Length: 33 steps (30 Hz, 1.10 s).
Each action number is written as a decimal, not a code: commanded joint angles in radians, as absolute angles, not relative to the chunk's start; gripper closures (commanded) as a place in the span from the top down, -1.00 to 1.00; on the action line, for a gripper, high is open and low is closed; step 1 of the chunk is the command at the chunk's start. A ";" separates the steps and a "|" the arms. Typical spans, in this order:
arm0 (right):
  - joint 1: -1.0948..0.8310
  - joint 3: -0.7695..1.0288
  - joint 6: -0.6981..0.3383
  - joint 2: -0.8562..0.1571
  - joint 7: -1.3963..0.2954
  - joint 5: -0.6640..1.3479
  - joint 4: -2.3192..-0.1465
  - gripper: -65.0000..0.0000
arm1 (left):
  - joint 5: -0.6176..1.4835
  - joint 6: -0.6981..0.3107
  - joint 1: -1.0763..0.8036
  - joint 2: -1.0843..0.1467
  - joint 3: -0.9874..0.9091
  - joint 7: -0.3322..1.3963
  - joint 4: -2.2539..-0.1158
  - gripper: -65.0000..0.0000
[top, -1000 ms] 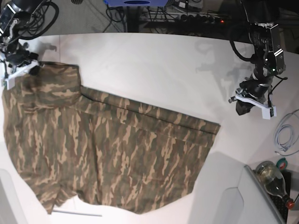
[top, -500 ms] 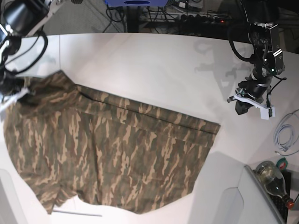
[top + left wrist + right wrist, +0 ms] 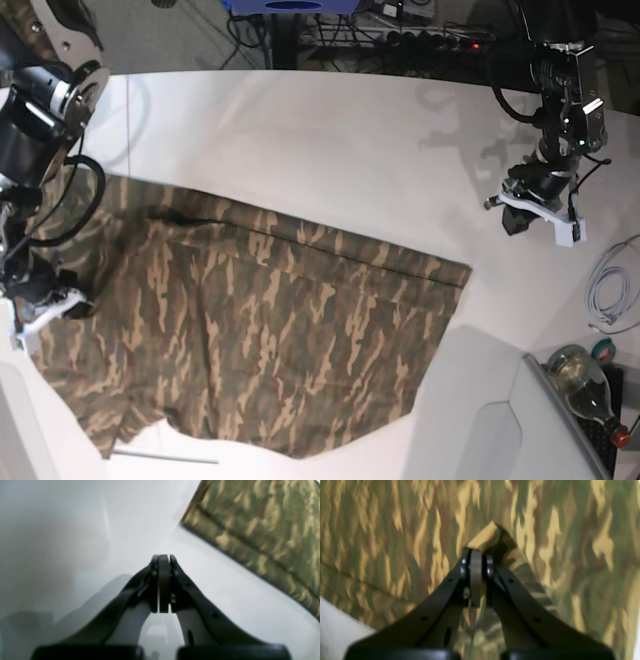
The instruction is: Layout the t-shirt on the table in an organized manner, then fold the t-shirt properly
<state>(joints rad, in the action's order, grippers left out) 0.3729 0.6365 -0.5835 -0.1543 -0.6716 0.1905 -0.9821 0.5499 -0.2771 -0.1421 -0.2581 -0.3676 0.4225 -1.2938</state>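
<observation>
the right gripper (image 3: 476,555) pinches a fold of the t-shirt (image 3: 270,330). the left gripper (image 3: 163,558), fingers pressed together and empty, hovers beside the t-shirt over the table (image 3: 330,140)

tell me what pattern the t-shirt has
The t-shirt has an olive, brown and tan camouflage pattern, clearest in the right wrist view.

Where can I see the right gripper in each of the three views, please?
Base: right gripper at the left edge, on the t-shirt.
Right wrist: lower centre, shut on a raised fold of the t-shirt.
Left wrist: not in it.
Shared landmark: the t-shirt's camouflage cloth, also at upper right in the left wrist view.
</observation>
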 commanded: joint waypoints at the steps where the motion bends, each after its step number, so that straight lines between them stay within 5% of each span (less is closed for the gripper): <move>1: 0.403 0.636 -0.588 -0.166 -0.630 0.208 -0.972 -0.98 | 0.561 -0.283 -0.133 -0.272 -0.372 0.400 -1.310 -1.00; 4: 0.407 0.631 -0.587 -0.166 -0.596 0.208 -0.943 -0.83 | 0.561 -0.283 -0.134 -0.272 -0.371 0.400 -1.310 -1.00; 9: 0.351 0.656 -0.587 -0.165 -0.647 0.214 -1.040 0.33 | 0.561 -0.283 -0.137 -0.271 -0.371 0.400 -1.310 -1.00; 11: 0.292 0.702 -0.588 -0.147 -0.648 0.214 -1.152 0.54 | 0.561 -0.283 -0.136 -0.265 -0.372 0.400 -1.310 -1.00; 13: 0.216 0.734 -0.591 -0.102 -0.650 0.214 -1.265 0.55 | 0.561 -0.283 -0.116 -0.260 -0.371 0.400 -1.310 -0.84; 16: 0.087 0.742 -0.593 -0.062 -0.648 0.214 -1.429 0.55 | 0.561 -0.283 -0.074 -0.234 -0.374 0.397 -1.265 -0.03; 18: 0.015 0.740 -0.595 -0.042 -0.644 0.214 -1.498 0.55 | 0.562 -0.285 -0.022 -0.228 -0.372 0.395 -1.196 0.32; 33: -0.110 0.748 -0.595 -0.031 -0.642 0.214 -1.572 0.55 | 0.564 -0.286 0.194 -0.208 -0.231 0.257 -0.816 0.31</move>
